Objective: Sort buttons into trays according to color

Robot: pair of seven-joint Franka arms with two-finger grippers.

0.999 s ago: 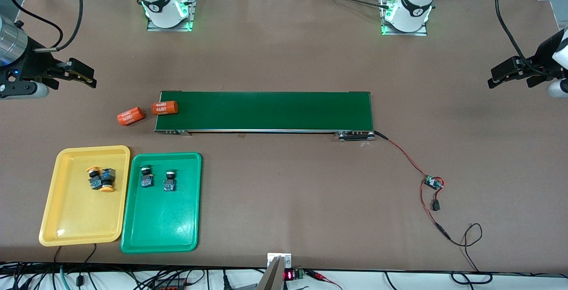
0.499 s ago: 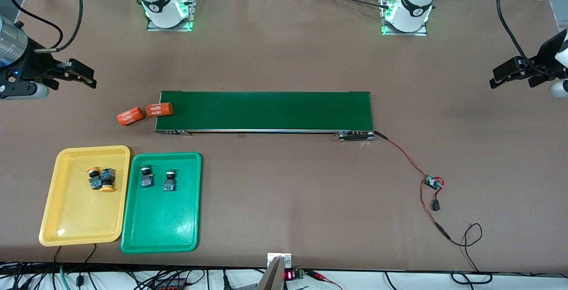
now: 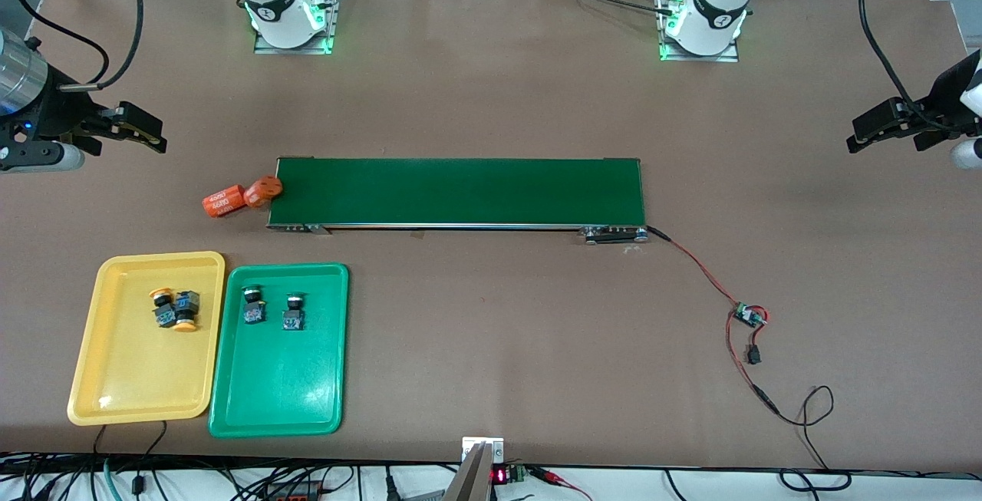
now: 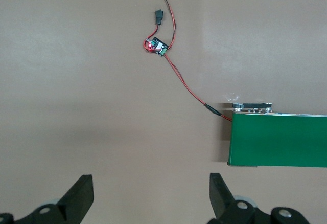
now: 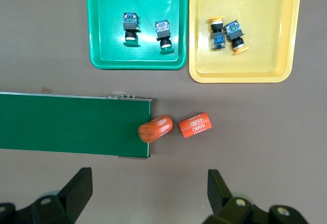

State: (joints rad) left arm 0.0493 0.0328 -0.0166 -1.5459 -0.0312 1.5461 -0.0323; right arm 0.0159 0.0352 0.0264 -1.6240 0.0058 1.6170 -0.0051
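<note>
- While both arms are waiting, yellow-orange-capped black push-button switches [image 3: 174,310] are lying in the shallow yellow plastic tray [image 3: 123,386], green-capped ones [image 3: 271,309] in the green tray [image 3: 276,393].
- Two orange printed cylinders [image 3: 242,196] are close together at the dark green conveyor belt [image 3: 460,192] end.
- Left gripper [image 3: 882,126] and right gripper [image 3: 138,131] are hanging open-fingered over bare table.

One orange cylinder [image 3: 262,191] is carried off the conveyor belt [image 3: 460,192] at the end toward the right arm's edge of the bench, is tipped over that end, and is brought close to the second cylinder [image 3: 223,202].
</note>
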